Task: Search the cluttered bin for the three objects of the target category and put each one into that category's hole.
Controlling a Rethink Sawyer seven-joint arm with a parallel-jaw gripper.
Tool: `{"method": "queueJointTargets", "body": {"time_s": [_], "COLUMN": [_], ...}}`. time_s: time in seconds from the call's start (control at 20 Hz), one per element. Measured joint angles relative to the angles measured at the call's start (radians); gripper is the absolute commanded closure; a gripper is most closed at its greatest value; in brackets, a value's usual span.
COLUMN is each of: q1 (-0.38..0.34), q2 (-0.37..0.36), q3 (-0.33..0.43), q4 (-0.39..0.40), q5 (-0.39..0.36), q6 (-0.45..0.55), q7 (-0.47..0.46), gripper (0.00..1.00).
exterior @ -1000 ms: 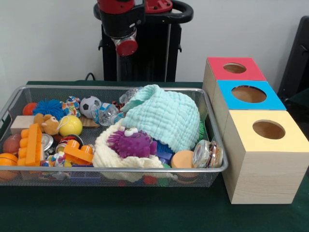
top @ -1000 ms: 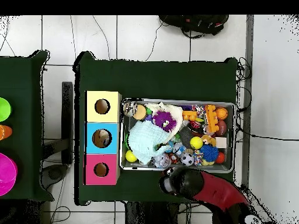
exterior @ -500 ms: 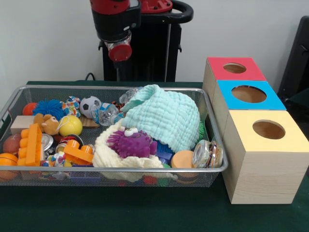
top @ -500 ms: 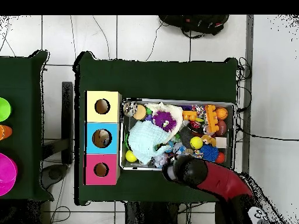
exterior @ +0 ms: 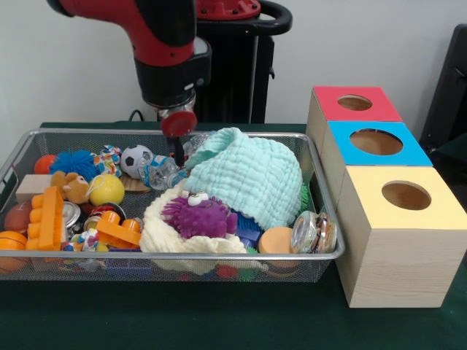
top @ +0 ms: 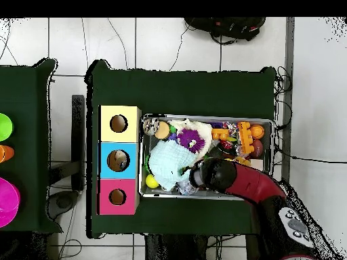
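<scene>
Front view: gripper (exterior: 177, 149) now lower than half second ago, dipped into bin (exterior: 321, 257) at far rim, beside small clear bottle (exterior: 161, 173) and mint cloth (exterior: 248, 175). Cannot tell if spread or closed. Search step just starting; target category unknown.

Overhead view: arm (top: 251, 195) moved from counter (top: 183, 91) edge to over bin middle. Boxes with holes (top: 118, 160) beside bin, nothing carried there yet.
</scene>
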Motion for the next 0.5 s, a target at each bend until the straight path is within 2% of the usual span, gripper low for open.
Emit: {"method": "queueJointTargets", "body": {"time_s": [0.5], "q1": [0.023], "q2": [0.057], "q3": [0.000], "q4": [-0.064], "q5": [0.024], "q6": [0.000], "q7": [0.000], "gripper": [0.00]}}
